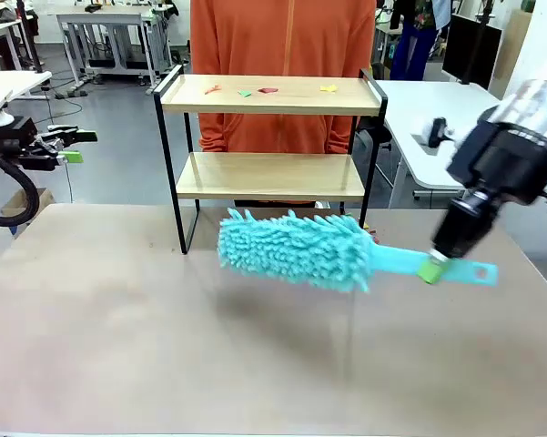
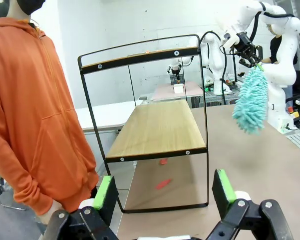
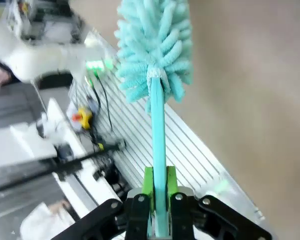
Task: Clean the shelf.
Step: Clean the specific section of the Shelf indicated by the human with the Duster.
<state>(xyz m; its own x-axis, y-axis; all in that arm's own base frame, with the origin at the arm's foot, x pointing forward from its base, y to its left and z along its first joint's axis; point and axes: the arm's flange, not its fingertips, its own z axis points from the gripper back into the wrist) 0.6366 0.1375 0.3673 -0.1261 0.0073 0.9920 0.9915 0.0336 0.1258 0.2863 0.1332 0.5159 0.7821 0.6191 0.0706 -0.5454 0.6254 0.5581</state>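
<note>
The shelf (image 1: 273,175) is a small two-tier rack: two light wooden boards in a thin black metal frame, with raised rails at each end and slim black legs. It stands upright at the far middle of the tan table (image 1: 146,346), and a person (image 1: 282,36) in an orange hoodie stands just behind it. Its lower board is bare. On the top board lie four small scraps in a row: a red one (image 1: 212,89) toward the shelf's left end, a green one (image 1: 245,92), another red one (image 1: 268,90) near the middle, and a yellow one (image 1: 328,88) toward the right end.

In the left wrist view the shelf (image 2: 159,127) shows end-on, and two red bits (image 2: 162,172) lie low down beneath its lower board (whether they rest on the table I cannot tell).

The right gripper (image 1: 434,266) is off the shelf's right front corner, fingers clamped on the flat handle of a teal fluffy duster (image 1: 291,248). The duster's head hangs just in front of the shelf, clear of the tabletop. The right wrist view shows the green pads (image 3: 149,182) pressed to both sides of the handle.

The left gripper (image 1: 76,147) is well to the shelf's left, beyond the table's edge. Its fingers are spread wide with nothing between them.
</note>
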